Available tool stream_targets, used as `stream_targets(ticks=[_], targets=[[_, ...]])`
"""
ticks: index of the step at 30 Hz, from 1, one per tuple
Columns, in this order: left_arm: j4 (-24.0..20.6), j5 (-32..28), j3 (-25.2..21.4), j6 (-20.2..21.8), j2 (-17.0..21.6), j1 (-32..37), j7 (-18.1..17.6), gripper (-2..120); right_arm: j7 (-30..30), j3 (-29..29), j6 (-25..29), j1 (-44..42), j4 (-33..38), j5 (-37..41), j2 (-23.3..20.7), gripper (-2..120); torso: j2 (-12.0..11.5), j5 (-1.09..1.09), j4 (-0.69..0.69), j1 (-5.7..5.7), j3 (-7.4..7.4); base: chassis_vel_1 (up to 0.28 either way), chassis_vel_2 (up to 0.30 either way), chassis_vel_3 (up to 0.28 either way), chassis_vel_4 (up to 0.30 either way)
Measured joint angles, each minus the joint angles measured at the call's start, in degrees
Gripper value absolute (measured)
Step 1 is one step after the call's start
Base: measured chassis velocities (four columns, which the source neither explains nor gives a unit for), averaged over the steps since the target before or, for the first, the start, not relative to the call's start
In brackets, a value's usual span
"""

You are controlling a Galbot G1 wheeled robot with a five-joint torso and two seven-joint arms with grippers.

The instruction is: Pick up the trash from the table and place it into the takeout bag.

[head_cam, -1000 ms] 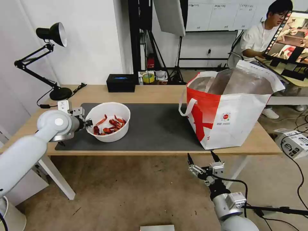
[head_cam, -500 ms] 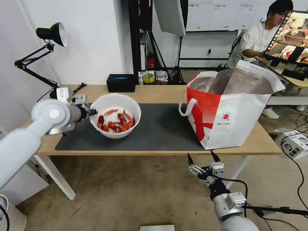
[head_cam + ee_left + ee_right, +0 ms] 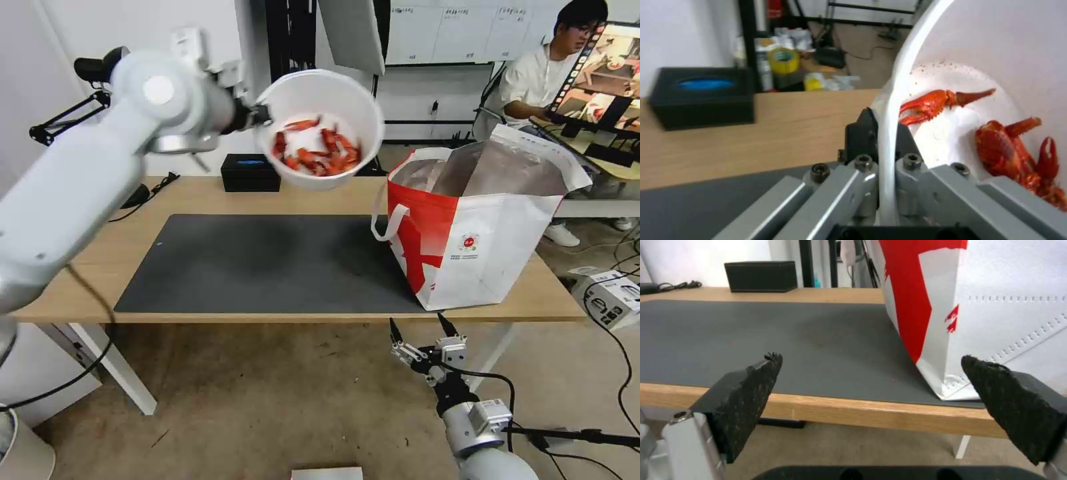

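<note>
The left hand (image 3: pixel 882 156) pinches the thin rim of the bowl (image 3: pixel 320 130), held tilted high above the surface's back edge beside the bag (image 3: pixel 477 233); it looks light, stiff but flexing, shells loose, while the right hand (image 3: pixel 420 333) hangs spread below the front edge.

No legible text anywhere.

bowl (image 3: pixel 320 107): white, red crayfish shells inside | takeout bag (image 3: pixel 493 247): white, red panel, silver lining, small round logo | table (image 3: pixel 300 193): light wood, white legs | mat (image 3: pixel 267 267): dark grey | my jaws: black pads, grey mounts
</note>
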Motion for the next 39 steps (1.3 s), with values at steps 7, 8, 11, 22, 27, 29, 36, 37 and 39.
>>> stream_targets(ticks=[7,8,11,22,27,29,36,37,39], targets=[[4.2,0.1,2.7,-1.0,-8.1,-3.6,-0.2,0,0.0,0.0,0.0,0.0,0.0,0.0,0.0,100,0.0,0.0,0.0,0.0,0.0,0.0,0.0,0.0,0.0],[4.9,0.2,2.9,-1.1,-9.2,-3.9,-0.4,0,0.0,0.0,0.0,0.0,0.0,0.0,0.0,100,0.0,0.0,0.0,0.0,0.0,0.0,0.0,0.0,0.0],[6.5,0.3,3.3,-1.3,-11.3,-4.7,-0.8,0,0.0,0.0,0.0,0.0,0.0,0.0,0.0,100,0.0,0.0,0.0,0.0,0.0,0.0,0.0,0.0,0.0],[14.6,6.5,7.2,-2.1,-20.7,-6.7,-1.0,0,0.0,0.0,0.0,0.0,0.0,0.0,0.0,100,0.0,0.0,0.0,0.0,0.0,0.0,0.0,0.0,0.0],[18.0,10.6,8.7,-3.9,-24.5,-6.5,-0.8,0,0.0,0.0,0.0,0.0,0.0,0.0,0.0,100,0.0,0.0,0.0,0.0,0.0,0.0,0.0,0.0,0.0],[18.7,11.6,9.4,-4.5,-25.6,-6.2,-0.8,0,0.0,0.0,0.0,0.0,0.0,0.0,0.0,100,0.0,0.0,0.0,0.0,0.0,0.0,0.0,0.0,0.0],[19.2,16.5,11.7,-7.2,-27.9,-4.1,0.1,0,0.0,0.0,0.0,0.0,0.0,0.0,0.0,100,0.0,-0.01,0.0,0.0,0.0,0.0,0.0,0.0,0.0],[19.0,17.0,12.3,-7.4,-28.0,-3.9,0.0,0,0.0,0.0,0.0,0.0,0.0,0.0,0.0,100,0.0,-0.01,0.02,0.0,0.0,0.0,0.0,0.0,0.0],[18.7,17.3,12.8,-7.6,-28.2,-3.6,-0.2,0,0.0,0.0,0.0,0.0,0.0,0.0,0.0,100,0.0,-0.02,0.02,0.0,0.0,0.0,0.0,0.0,0.0]])
